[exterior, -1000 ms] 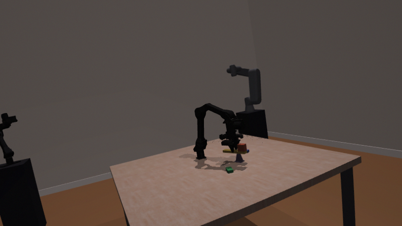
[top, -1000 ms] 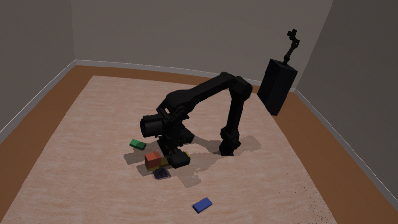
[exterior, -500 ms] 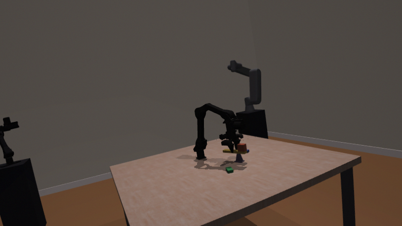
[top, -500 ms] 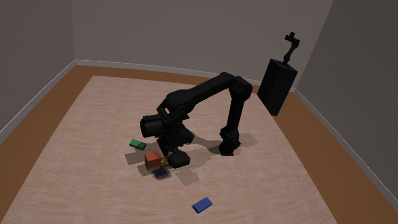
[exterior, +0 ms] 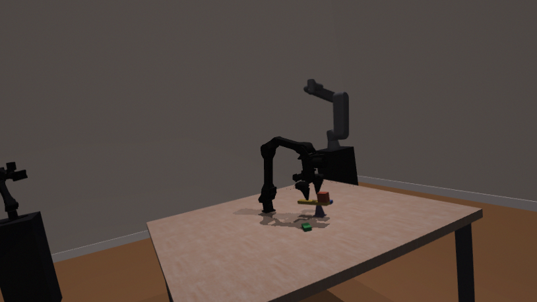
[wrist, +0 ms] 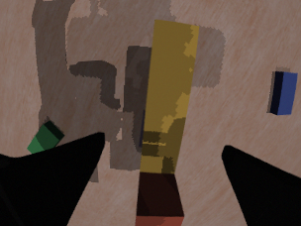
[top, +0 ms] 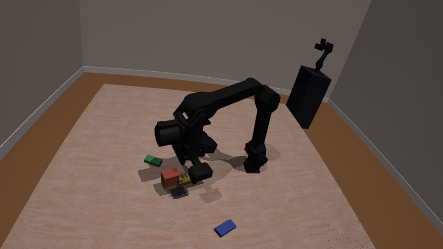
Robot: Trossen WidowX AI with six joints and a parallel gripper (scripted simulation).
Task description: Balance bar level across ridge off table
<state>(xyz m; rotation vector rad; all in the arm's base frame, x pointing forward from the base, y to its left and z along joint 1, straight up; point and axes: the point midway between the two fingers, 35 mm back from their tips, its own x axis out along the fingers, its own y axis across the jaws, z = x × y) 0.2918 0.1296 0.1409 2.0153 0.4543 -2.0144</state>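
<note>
One yellow bar, loaded at one end with a red block, is seemingly carried off the desk by the purple ridge. The pincer is spread wide, with nothing gripped. No lettering can be read.

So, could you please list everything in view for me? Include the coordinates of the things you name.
Bar (top: 184,178) (exterior: 305,202) (wrist: 170,74): one, yellow, over the ridge
Red block (top: 170,178) (exterior: 322,196) (wrist: 159,198): one, red, on the bar's end
Ridge (top: 178,192) (exterior: 319,211): one, purple, on the table
Green block (top: 153,160) (exterior: 307,227) (wrist: 46,139), blue block (top: 225,228) (exterior: 331,202) (wrist: 285,94): one each, on the table
Table (top: 108,216) (exterior: 262,255) (wrist: 248,30): one, pinkish, mid-room
Stands (top: 308,95) (exterior: 340,165): two, black, beyond the table
Spare arms (top: 322,60) (exterior: 340,116): two, black and grey, on stands
Floor (top: 346,161) (exterior: 112,273): one, brown, below
Walls (top: 216,37) (exterior: 150,93): several, grey, around
Arm (top: 262,123) (exterior: 268,169): one, black, on the table
End effector (top: 188,173) (exterior: 313,196) (wrist: 165,145): one, black, open, at the bar
</note>
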